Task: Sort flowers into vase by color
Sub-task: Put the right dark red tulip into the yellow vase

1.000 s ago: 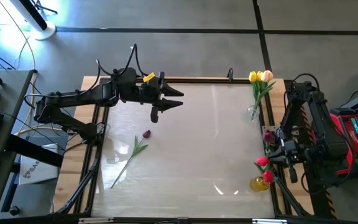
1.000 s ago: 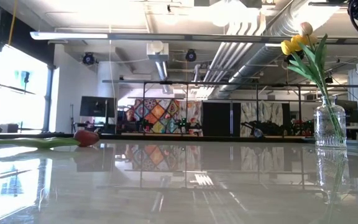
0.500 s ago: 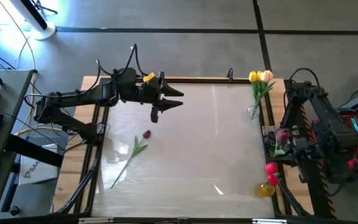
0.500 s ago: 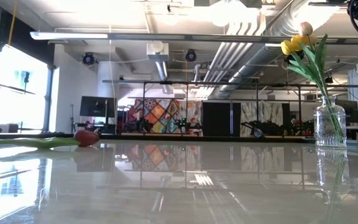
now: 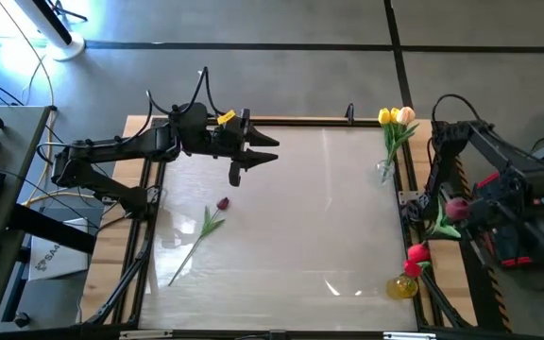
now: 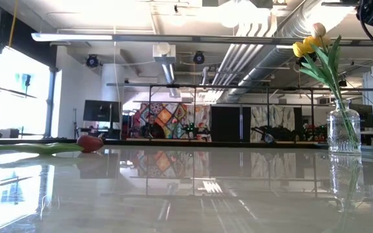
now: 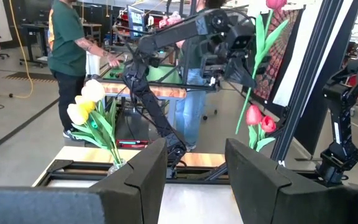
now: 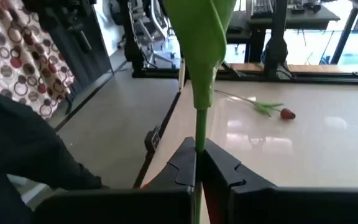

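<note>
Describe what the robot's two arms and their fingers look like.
Both arms are black and jointed, with black cables looping above them. The left arm carries a yellow tag near its wrist, and its gripper ends in blocky, angular dark fingers. The right arm stands beside red-trimmed equipment; its fingers are black too.

Glossy pale counter (image 5: 300, 236) with wooden edges, grey concrete floor (image 5: 281, 76), exposed ceiling ducts (image 6: 264, 45), bright window (image 6: 18, 90), patterned quilt (image 6: 164, 120) on far wall, person in green shirt (image 7: 67, 43) standing.
</note>
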`<state>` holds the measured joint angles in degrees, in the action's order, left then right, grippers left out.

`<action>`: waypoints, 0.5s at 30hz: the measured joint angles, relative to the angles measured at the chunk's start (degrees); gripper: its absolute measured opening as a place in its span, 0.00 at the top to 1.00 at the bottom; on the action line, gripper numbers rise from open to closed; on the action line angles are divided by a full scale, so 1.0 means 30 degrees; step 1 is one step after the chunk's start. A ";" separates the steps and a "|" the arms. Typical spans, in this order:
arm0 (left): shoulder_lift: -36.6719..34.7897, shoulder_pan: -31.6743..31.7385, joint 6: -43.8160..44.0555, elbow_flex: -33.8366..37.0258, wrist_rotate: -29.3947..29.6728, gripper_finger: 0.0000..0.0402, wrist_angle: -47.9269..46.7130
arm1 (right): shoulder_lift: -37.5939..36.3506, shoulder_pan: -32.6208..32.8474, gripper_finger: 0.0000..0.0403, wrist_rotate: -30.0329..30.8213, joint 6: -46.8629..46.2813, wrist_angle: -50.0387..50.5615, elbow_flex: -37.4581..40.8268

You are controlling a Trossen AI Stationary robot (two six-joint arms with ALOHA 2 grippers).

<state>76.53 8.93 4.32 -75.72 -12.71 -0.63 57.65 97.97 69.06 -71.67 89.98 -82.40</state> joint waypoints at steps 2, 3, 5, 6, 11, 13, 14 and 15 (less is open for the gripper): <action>0.0000 0.0000 0.0004 0.0000 0.0004 0.62 -0.0003 | -0.0244 -0.0350 1.00 -0.0645 0.0474 0.0015 -0.0287; 0.0000 0.0000 0.0007 0.0000 0.0001 0.62 -0.0006 | -0.0327 -0.0464 1.00 -0.1032 0.0529 0.0009 -0.0344; 0.0000 0.0000 0.0003 0.0000 0.0003 0.62 -0.0006 | -0.0379 -0.0530 1.00 -0.1793 0.0151 0.0024 -0.0345; 0.0000 -0.0005 0.0003 0.0000 0.0000 0.62 -0.0006 | -0.0372 -0.0530 1.00 -0.2204 -0.0203 -0.0089 -0.0239; 0.0000 0.0000 0.0007 0.0000 0.0000 0.62 -0.0006 | 0.0029 -0.0516 1.00 -0.5997 -0.2478 -0.0082 0.0562; 0.0000 0.0000 0.0000 0.0000 0.0000 0.62 -0.0006 | 0.0187 -0.0419 1.00 -0.6219 -0.2538 -0.0626 0.0651; 0.0000 0.0000 0.0002 0.0000 0.0000 0.62 -0.0006 | 0.0318 -0.0243 1.00 -0.6280 -0.2538 -0.0887 0.0651; 0.0000 -0.0003 0.0002 0.0000 0.0000 0.62 -0.0006 | 0.0451 -0.0025 1.00 -0.6541 -0.2552 -0.1228 0.0651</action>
<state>76.53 8.92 4.32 -75.72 -12.71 -0.64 59.00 97.89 49.44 -79.33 86.30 -80.44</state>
